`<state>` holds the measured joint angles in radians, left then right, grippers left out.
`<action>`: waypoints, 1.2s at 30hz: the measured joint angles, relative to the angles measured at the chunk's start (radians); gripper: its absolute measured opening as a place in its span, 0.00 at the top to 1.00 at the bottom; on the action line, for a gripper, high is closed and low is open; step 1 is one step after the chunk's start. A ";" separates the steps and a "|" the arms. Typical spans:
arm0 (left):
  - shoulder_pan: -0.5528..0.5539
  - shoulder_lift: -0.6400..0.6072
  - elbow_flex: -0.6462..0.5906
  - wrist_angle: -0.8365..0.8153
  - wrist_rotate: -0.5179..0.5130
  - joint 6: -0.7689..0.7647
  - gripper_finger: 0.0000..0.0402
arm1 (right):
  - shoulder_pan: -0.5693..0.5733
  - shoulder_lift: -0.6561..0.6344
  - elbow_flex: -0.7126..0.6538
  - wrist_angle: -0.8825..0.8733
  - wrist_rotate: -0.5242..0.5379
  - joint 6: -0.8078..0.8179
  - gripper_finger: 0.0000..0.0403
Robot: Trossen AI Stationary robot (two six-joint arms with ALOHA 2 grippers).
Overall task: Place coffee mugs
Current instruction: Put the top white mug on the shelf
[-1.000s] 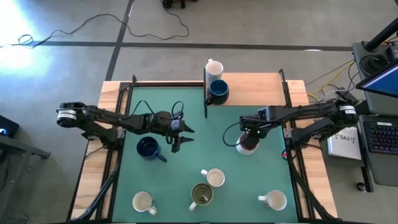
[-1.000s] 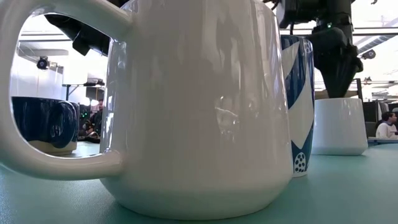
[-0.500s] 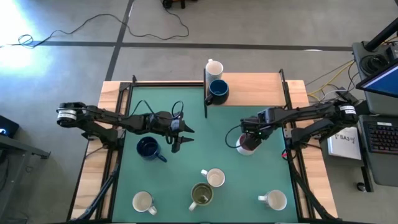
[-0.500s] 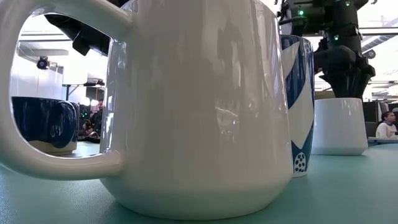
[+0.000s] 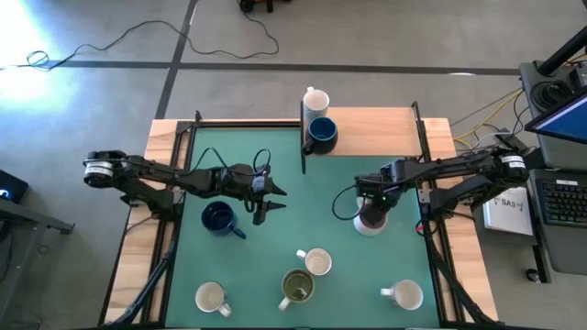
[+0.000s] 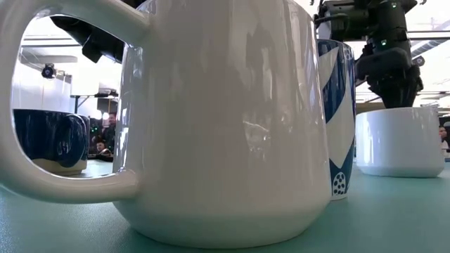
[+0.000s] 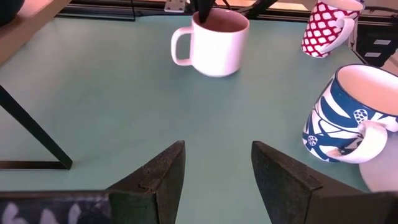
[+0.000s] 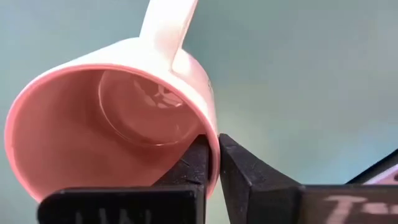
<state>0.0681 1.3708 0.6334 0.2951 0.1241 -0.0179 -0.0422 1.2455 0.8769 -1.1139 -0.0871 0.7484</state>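
Right wrist view — right end effector (image 8: 212,163) pinches the pink-lined mug's (image 8: 112,124) rim (wall between fingers).

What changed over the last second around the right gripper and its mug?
The right gripper came down on the pink-lined white mug and shut on its rim, one finger inside, one outside; the mug has shifted slightly toward the table's near edge. The left gripper stayed open and hovering mid-table, and the other mugs did not move.

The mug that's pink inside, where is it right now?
In the high view, the pink-inside mug sits right of the mat's centre, its rim pinched by the right end effector.
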 joint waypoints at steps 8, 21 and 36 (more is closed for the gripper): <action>0.000 0.000 0.000 0.000 0.001 0.000 0.58 | -0.014 -0.020 0.079 -0.064 -0.001 -0.006 0.97; -0.004 0.000 0.000 0.001 0.001 0.000 0.58 | -0.145 -0.034 0.340 -0.282 0.015 -0.093 0.97; -0.006 0.000 0.000 0.001 0.001 -0.001 0.58 | -0.489 -0.032 0.580 -0.380 0.108 -0.329 0.97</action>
<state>0.0624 1.3712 0.6334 0.2958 0.1254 -0.0185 -0.5313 1.2132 1.4569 -1.4942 0.0209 0.4193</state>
